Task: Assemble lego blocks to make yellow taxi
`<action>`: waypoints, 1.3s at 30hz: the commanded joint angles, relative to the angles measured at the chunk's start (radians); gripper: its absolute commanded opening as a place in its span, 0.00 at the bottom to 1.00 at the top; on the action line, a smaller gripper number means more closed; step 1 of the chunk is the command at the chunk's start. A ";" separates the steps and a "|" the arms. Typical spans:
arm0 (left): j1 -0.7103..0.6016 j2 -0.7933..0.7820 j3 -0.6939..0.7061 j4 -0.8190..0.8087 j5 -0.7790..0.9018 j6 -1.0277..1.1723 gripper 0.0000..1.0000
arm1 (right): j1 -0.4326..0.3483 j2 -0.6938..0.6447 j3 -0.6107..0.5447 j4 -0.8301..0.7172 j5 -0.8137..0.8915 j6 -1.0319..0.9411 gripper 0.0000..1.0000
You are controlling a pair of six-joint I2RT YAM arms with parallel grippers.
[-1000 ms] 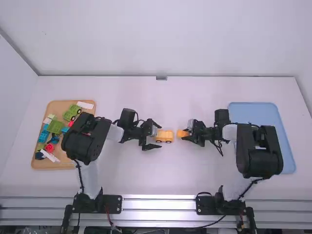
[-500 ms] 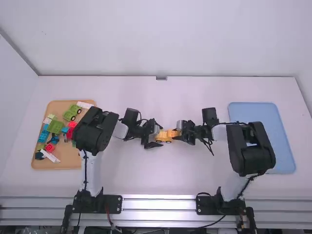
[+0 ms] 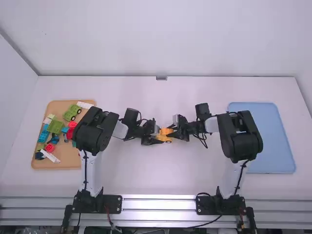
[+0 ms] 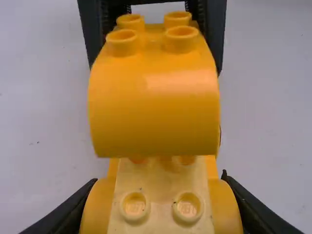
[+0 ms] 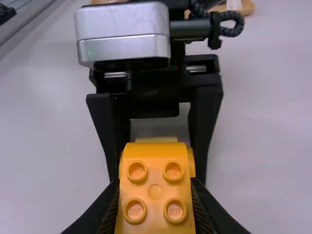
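Note:
A curved yellow block (image 3: 166, 131) is in my right gripper (image 3: 175, 131), shut on its sides; it overlaps the wheeled yellow base (image 3: 168, 140). My left gripper (image 3: 157, 135) is shut on the base from the left. In the left wrist view, the curved block (image 4: 153, 112) hangs over the studded base (image 4: 161, 209), held between the fingers of the right gripper. In the right wrist view, the four-stud top of the curved block (image 5: 155, 190) lies between the fingers of the right gripper (image 5: 155, 209). Whether block and base touch, I cannot tell.
A tan tray (image 3: 68, 165) with green, blue, red and white blocks stands at the left, beside the left arm's elbow. At the right, a blue tray (image 3: 278, 141) lies partly under the right arm. Both grippers face each other at mid-table.
My right gripper has moved left with the curved block, to over the wheeled base. My left gripper's fingers, apart earlier, have drawn in on the base.

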 commanded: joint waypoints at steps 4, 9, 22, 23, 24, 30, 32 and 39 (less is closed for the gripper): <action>-0.007 0.013 0.011 0.018 -0.027 -0.029 0.47 | -0.005 0.012 0.014 0.002 -0.018 0.006 0.06; -0.011 0.013 0.011 0.043 -0.026 -0.052 0.47 | 0.016 0.012 -0.018 0.067 0.021 0.027 0.04; -0.016 0.013 0.010 -0.048 -0.026 0.000 0.34 | 0.084 0.012 -0.007 0.080 0.150 0.061 0.01; -0.016 0.013 0.010 -0.060 -0.026 0.009 0.34 | 0.082 0.012 -0.004 0.079 0.135 0.061 0.02; -0.013 0.013 0.010 -0.069 -0.026 0.007 0.34 | 0.071 0.012 0.003 0.077 0.116 0.061 0.02; -0.017 0.013 0.010 -0.081 -0.019 0.008 0.34 | 0.040 0.012 0.014 0.024 0.104 0.015 0.02; -0.017 0.013 0.010 -0.079 -0.019 0.008 0.34 | 0.053 0.012 0.002 0.031 0.114 0.005 0.02; -0.018 0.013 0.010 -0.077 -0.019 0.008 0.33 | 0.082 0.012 -0.004 0.026 0.172 0.028 0.01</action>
